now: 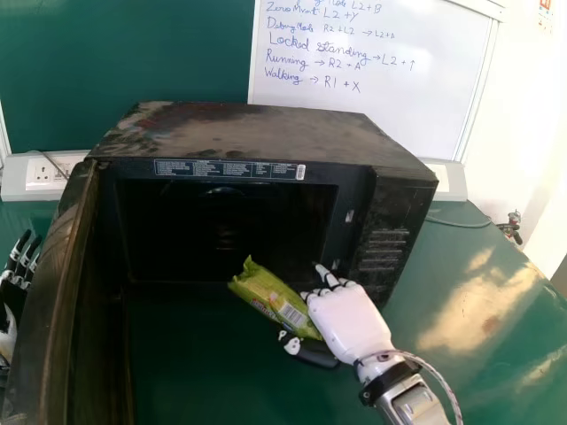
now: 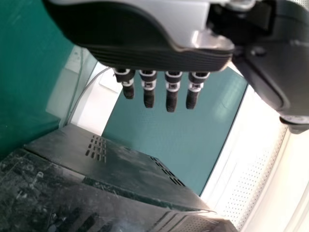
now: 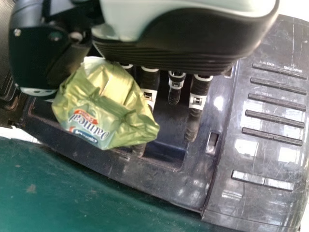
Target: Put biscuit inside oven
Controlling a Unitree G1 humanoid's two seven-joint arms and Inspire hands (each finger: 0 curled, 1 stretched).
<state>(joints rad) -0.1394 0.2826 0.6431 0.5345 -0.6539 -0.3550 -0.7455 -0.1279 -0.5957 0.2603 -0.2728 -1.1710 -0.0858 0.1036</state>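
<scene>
head view: the right hand (image 1: 353, 320) grasps a green biscuit packet (image 1: 276, 299) between thumb and fingers, before the dark cavity of the black oven (image 1: 239, 133). the oven door (image 1: 60, 274) stands open at left. outside it, the left hand (image 1: 19, 255) is released, fingers straight.

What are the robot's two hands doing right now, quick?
Left hand: open, fingers straight.
Right hand: closed on the green biscuit packet, holding it between thumb and fingers.
</scene>
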